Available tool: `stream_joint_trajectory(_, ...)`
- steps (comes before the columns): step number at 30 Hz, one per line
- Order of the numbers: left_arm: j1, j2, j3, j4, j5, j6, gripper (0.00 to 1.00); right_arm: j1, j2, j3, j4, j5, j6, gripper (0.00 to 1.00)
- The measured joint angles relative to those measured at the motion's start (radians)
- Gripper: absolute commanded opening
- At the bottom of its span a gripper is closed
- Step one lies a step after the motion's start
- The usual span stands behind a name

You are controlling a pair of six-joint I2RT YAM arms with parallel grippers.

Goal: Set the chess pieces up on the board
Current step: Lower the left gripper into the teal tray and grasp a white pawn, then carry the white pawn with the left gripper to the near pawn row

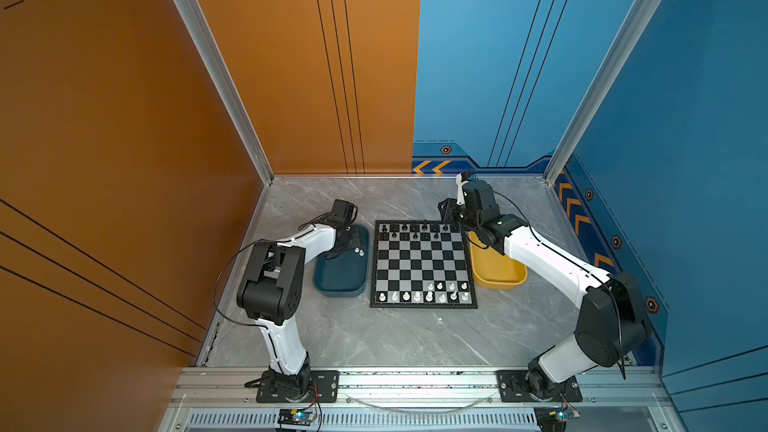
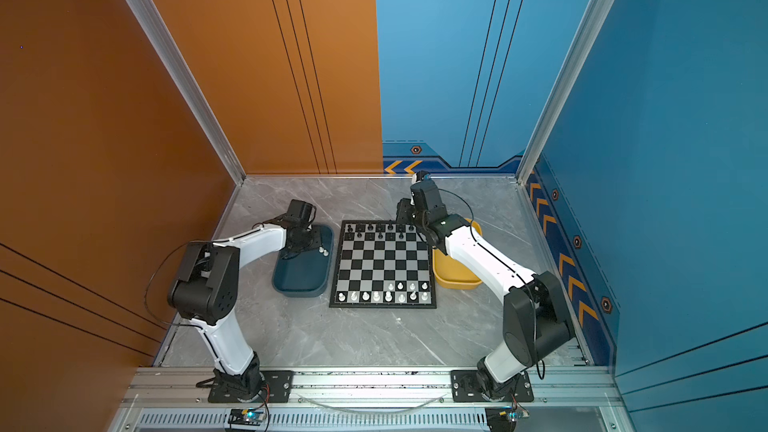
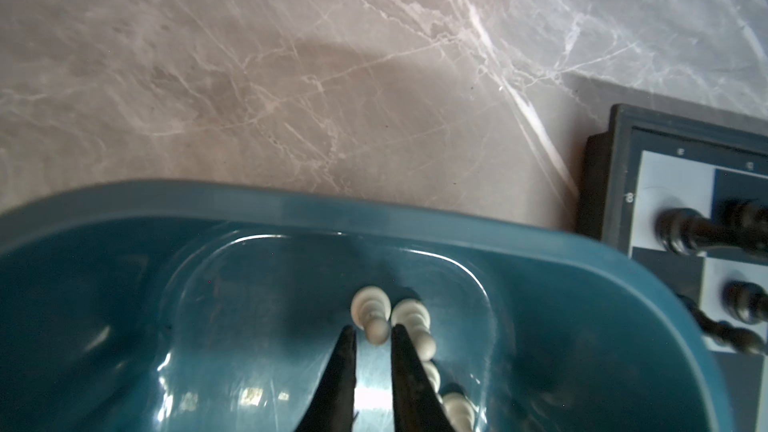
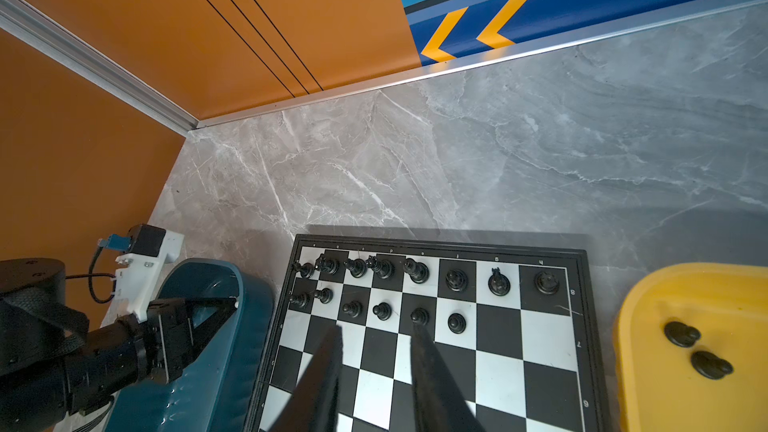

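The board (image 1: 422,264) (image 2: 384,263) lies in the middle of the table. Black chess pieces (image 4: 415,272) fill its far row, with several black pawns (image 4: 381,310) in front of them. White chess pieces (image 1: 424,296) line the near row, with several white pawns (image 1: 451,285) ahead of them on the right. My left gripper (image 3: 374,329) is down in the teal tray (image 3: 582,284), closing on the head of a white pawn (image 3: 371,310). Another white pawn (image 3: 415,320) stands right beside it. My right gripper (image 4: 376,328) hovers open over the board's far rows, holding nothing.
The teal tray (image 1: 340,280) sits left of the board and a yellow tray (image 1: 498,278) sits right of it, under the right arm. Two black pawns (image 4: 681,334) lie in the yellow tray (image 4: 665,284). More white pawns (image 3: 457,409) lie beside the left fingers.
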Motion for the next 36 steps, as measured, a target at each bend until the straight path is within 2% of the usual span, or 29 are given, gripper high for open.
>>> stream_joint_trajectory(10,0.000,0.020,0.020,0.004,0.000,0.000,0.17,0.000,0.015,0.013,-0.001,-0.003,0.000,0.30)
stream_joint_trajectory(21,0.000,0.029,0.035,0.005,0.000,0.000,0.00,0.000,0.023,0.019,-0.001,-0.004,0.000,0.30)
stream_joint_trajectory(31,0.000,0.013,0.033,-0.009,0.000,0.003,0.00,0.001,0.029,0.027,-0.001,-0.011,0.000,0.30)
stream_joint_trajectory(36,-0.003,-0.083,0.013,-0.027,0.000,0.004,0.00,0.001,0.029,0.027,-0.001,-0.019,0.000,0.30)
